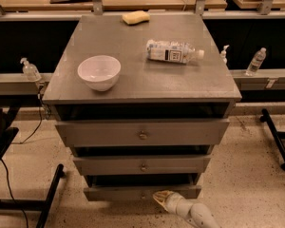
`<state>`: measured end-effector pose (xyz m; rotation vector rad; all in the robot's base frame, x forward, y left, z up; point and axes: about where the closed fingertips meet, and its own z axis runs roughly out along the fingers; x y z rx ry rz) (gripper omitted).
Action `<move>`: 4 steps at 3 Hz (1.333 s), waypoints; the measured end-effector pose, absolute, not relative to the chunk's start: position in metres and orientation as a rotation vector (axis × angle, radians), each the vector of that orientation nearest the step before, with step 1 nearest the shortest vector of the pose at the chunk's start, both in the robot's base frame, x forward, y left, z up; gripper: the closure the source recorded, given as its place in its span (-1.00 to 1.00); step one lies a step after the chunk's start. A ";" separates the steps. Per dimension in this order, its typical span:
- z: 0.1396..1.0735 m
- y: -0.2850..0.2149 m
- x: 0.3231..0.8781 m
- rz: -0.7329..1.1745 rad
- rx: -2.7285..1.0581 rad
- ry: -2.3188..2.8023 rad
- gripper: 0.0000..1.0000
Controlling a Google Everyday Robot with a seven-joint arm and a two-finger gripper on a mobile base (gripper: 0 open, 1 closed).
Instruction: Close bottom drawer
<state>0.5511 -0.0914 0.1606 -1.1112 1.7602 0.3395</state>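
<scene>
The grey, flat-topped cabinet stands in the middle of the view. Its lowest tier, the slim grey flat-fronted bottom drawer, sits at the cabinet's 6 o'clock and juts a little forward of the mid-sized grey drawer front above it, so it is not yet shut. Your pale, tapered claw lies low by the floor at 5 o'clock of that drawer's middle, right against its lower edge. It is clenched, not released. Push straight toward 12 o'clock, square to the front. You are off-centre to the right, so slide toward 9 o'clock first, or the drawer may skew and bind. Keep low, clear of the drawer above, and ease off once the front sits flush.
</scene>
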 end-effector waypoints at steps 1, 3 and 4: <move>0.158 -0.099 0.535 0.311 -1.110 1.752 1.00; 0.143 -0.080 0.526 0.271 -1.172 1.737 1.00; 0.130 -0.071 0.546 0.246 -1.204 1.736 1.00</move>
